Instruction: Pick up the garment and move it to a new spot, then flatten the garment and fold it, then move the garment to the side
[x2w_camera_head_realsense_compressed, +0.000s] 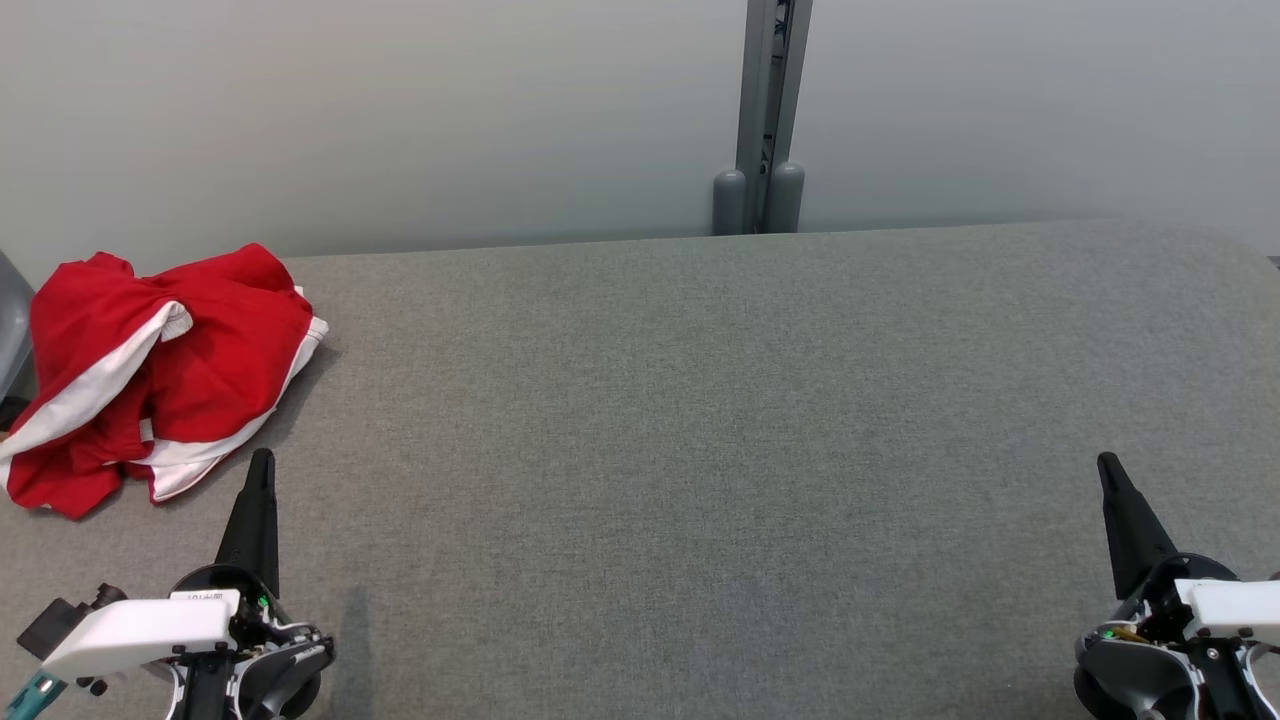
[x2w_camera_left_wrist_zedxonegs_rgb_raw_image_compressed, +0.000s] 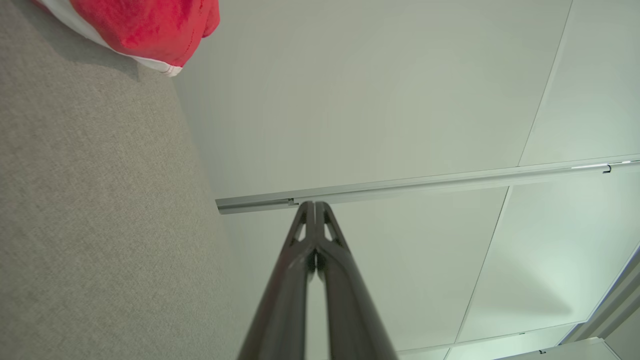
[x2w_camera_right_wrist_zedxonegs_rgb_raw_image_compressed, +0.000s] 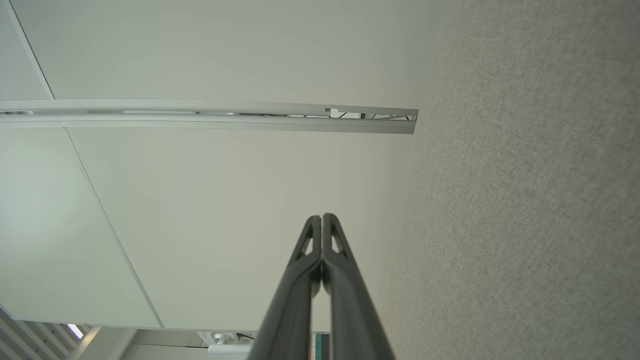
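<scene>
A crumpled red garment (x2w_camera_head_realsense_compressed: 160, 375) with white trim lies in a heap at the far left of the grey table (x2w_camera_head_realsense_compressed: 700, 450); its edge also shows at the top left of the left wrist view, garment (x2w_camera_left_wrist_zedxonegs_rgb_raw_image_compressed: 150, 27). My left gripper (x2w_camera_head_realsense_compressed: 262, 460) is shut with nothing in it, its tip just right of the garment's near edge and apart from it. In the left wrist view the left gripper (x2w_camera_left_wrist_zedxonegs_rgb_raw_image_compressed: 315, 204) has its fingers pressed together. My right gripper (x2w_camera_head_realsense_compressed: 1106, 462) is shut and holds nothing at the lower right, far from the garment; its tips, right gripper (x2w_camera_right_wrist_zedxonegs_rgb_raw_image_compressed: 321, 216), meet.
A pale wall runs behind the table, with a grey metal post (x2w_camera_head_realsense_compressed: 770, 120) standing at its back edge near the middle. Part of a grey object (x2w_camera_head_realsense_compressed: 10, 330) shows at the far left edge beside the garment.
</scene>
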